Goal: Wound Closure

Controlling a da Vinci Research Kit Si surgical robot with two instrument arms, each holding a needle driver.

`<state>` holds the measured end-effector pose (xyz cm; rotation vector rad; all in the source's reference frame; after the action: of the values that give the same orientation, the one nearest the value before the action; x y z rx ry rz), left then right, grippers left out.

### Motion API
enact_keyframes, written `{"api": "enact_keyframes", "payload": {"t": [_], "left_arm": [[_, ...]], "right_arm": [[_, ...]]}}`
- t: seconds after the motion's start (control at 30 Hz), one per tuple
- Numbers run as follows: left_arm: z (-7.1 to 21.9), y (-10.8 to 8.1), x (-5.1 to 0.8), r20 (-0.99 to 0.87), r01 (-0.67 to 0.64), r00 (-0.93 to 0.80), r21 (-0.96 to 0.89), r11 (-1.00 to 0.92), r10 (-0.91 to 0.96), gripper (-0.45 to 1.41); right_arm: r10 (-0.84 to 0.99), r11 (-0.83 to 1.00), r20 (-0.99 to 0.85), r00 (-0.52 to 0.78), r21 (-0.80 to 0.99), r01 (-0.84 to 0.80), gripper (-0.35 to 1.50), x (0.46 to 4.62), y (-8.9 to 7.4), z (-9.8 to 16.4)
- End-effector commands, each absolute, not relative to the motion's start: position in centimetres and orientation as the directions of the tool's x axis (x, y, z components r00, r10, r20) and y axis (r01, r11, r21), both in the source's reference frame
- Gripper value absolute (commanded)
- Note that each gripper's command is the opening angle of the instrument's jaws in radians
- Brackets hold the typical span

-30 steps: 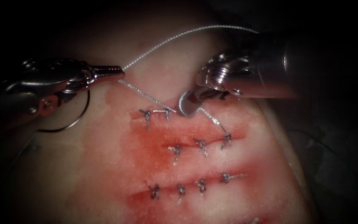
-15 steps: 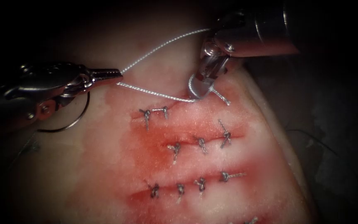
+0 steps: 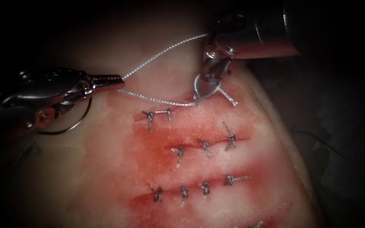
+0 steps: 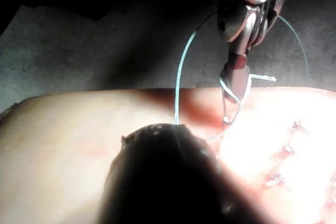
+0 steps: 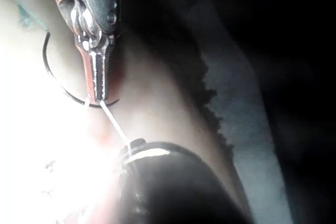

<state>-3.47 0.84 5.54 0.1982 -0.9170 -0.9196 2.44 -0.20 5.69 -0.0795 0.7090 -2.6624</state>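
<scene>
Left claw [image 3: 117, 80] was closed on the thread [image 3: 157, 98] at its tapered tips, well to the left of the top cut [image 3: 182, 110]. Two strands left the tips: one ran up and right toward the right tool, the other sagged down and right to the cut. Judged: holding the thread out to the side kept both strands apart and clear of the stitch site.

Right claw [image 3: 211, 81] pointed steeply down over the right end of the top cut, closed on the thread, with a small loop [image 3: 203, 88] wound round its tip and a short frayed tail [image 3: 230, 99] sticking out to the right. The loop sat just above the tissue [image 3: 106, 177], which reads as a knot being formed.

Needle [image 3: 74, 122]: thin, smooth, curved wire, lying free under the left tool, left of the cuts, not in the tissue, held by neither claw.

Thread was pale, twisted, slightly stiff. Tissue was pale and soft, wet, stained with red fluid [image 3: 161, 147] around three roughly level cuts carrying dark knotted stitches [image 3: 205, 147] with short cut ends.
</scene>
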Motion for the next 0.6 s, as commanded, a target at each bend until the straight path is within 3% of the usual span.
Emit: {"api": "enact_keyframes", "payload": {"t": [0.03,0.6], "left_arm": [[5.54,0.96,-3.52,0.600,0.599,0.268,0.508,0.618,-0.753,-0.45],[5.56,0.96,-3.52,0.609,0.595,0.272,0.502,0.628,-0.745,-0.45]], "right_arm": [[-0.361,-0.809,-0.038,-0.932,-0.483,0.334,-0.35,2.54,-0.13,5.71],[-0.292,-0.787,-0.062,-0.954,-0.551,0.277,-0.35,2.60,-0.53,6.22]]}}
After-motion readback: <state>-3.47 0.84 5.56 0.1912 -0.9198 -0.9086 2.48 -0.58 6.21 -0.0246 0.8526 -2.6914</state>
